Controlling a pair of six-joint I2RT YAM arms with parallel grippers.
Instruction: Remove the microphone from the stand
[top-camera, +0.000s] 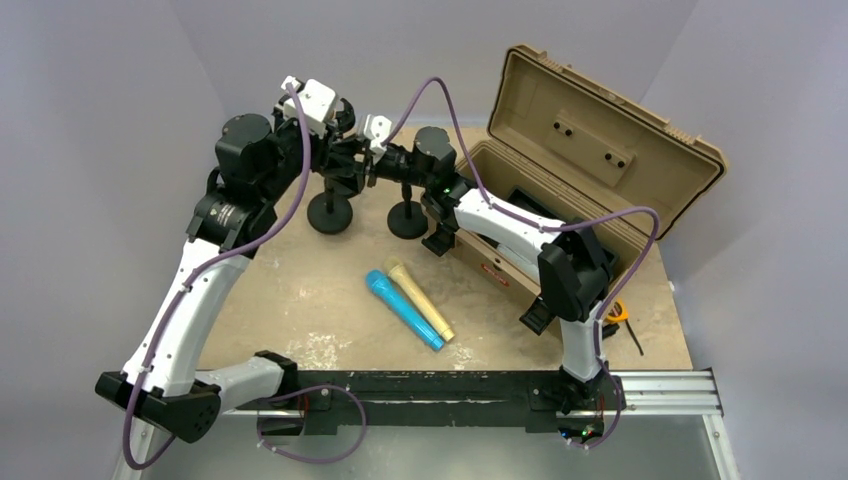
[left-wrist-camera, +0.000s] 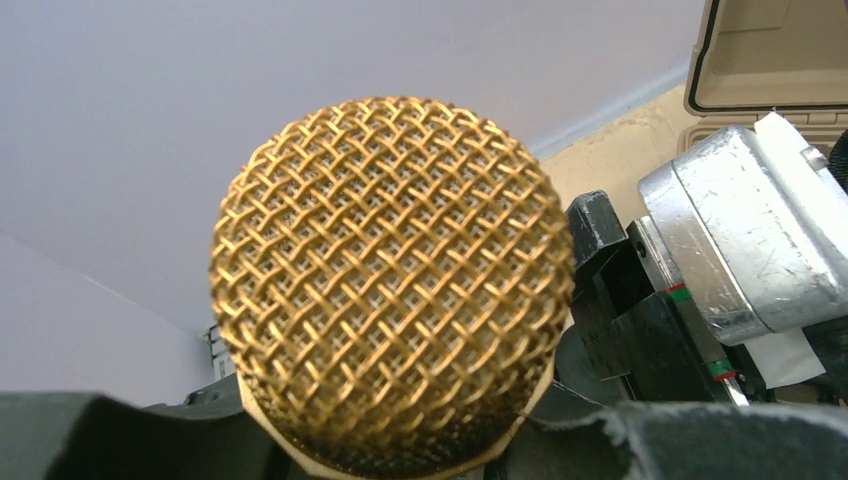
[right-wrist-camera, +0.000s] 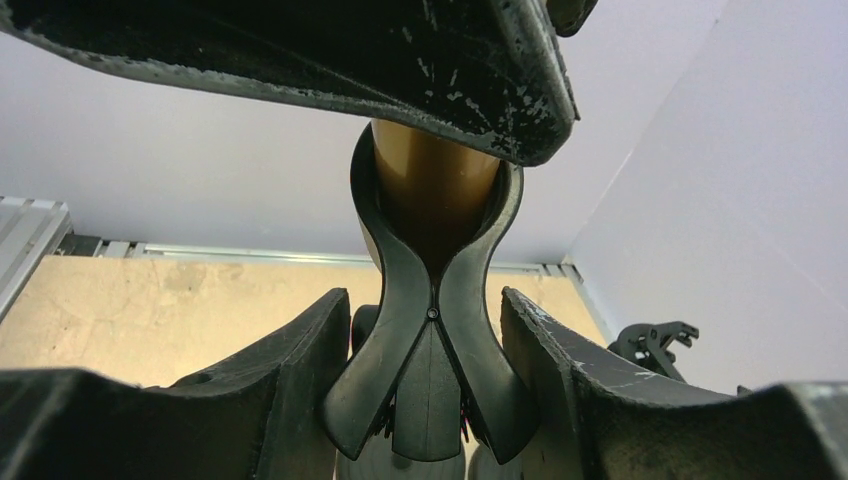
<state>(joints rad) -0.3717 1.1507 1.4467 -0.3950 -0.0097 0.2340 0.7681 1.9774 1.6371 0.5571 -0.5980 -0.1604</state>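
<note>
Currently, my left claw (left-wrist-camera: 400, 450) is closed on the microphone (left-wrist-camera: 390, 290), just above the stand clip (right-wrist-camera: 430, 330). My right claw (right-wrist-camera: 428, 400) clamps the stand clip's sides. The microphone body sits seated in the stand clip, so I judge extraction not yet done.

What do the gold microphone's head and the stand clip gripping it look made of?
Microphone head: woven metal wire mesh, shiny gold finish, judging by the open weave and glints. Stand clip: probably moulded plastic, black, smooth with a dull sheen and a centre seam; rubber cannot be excluded.
</note>
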